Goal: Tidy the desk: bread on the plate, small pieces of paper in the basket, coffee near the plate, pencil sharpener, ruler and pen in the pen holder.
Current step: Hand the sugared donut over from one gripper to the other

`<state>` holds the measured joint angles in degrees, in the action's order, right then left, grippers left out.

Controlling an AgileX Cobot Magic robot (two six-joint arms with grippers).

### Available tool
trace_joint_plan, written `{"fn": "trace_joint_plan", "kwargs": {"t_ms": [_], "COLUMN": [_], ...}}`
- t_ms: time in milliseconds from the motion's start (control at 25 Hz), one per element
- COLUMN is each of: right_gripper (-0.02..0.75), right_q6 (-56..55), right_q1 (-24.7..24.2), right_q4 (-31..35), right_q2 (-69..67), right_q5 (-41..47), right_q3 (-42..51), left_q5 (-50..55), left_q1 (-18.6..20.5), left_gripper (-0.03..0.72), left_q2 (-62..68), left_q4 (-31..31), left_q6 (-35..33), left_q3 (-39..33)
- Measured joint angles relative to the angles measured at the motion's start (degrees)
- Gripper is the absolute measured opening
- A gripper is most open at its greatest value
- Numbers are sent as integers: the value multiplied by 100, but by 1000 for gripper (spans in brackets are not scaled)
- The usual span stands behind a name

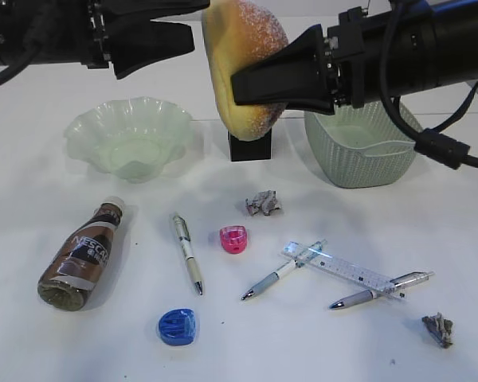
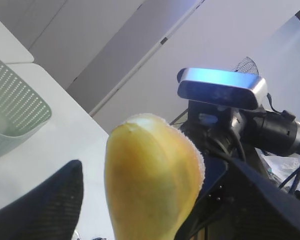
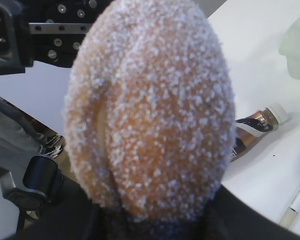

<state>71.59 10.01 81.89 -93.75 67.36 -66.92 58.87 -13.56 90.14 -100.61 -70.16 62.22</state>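
The bread [image 1: 243,68] is clamped in the right hand [image 1: 251,87] at the upper centre of the exterior view, held high above the bench [image 1: 80,342]. The left hand [image 1: 155,40], at the upper left, is spread apart just beside the bread, with nothing gripped. Below the left hand the plate [image 1: 129,137] is seen; the pen holder [image 1: 250,145] is set under the bread and the basket [image 1: 358,151] to its right. Lower left, the coffee [image 1: 81,256] is laid on its side. The ruler [image 1: 338,269] is crossed with two pens at lower right, and the paper wads [image 1: 263,204] lie well apart.
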Motion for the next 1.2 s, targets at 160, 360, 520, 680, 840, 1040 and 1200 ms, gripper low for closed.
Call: {"fn": "trace_joint_plan", "kwargs": {"t_ms": [160,360,520,680,840,1040,1200], "right_gripper": [313,313,313,313,313,313,313], "right_q6": [-53,-106,-110,-110,-110,-123,-136], "right_q1": [35,48,48,48,48,48,48], "right_q4": [4,4,13,26,39,44,44], "right_q2": [0,0,0,0,0,0,0], "right_q5": [0,0,0,0,0,0,-12], "right_q3": [0,0,0,0,0,0,0], "left_q5": [48,122,159,159,159,159,139], "left_q1": [0,0,-93,-255,-374,-538,-553], "left_gripper": [632,632,632,632,632,632,608], "left_q2": [54,195,291,342,549,871,935], "left_q4": [-13,-13,-23,-35,-35,-35,-35], "left_q6": [-13,-13,-13,-13,-13,-13,-13], "left_q3": [0,0,132,270,492,708,786]}}
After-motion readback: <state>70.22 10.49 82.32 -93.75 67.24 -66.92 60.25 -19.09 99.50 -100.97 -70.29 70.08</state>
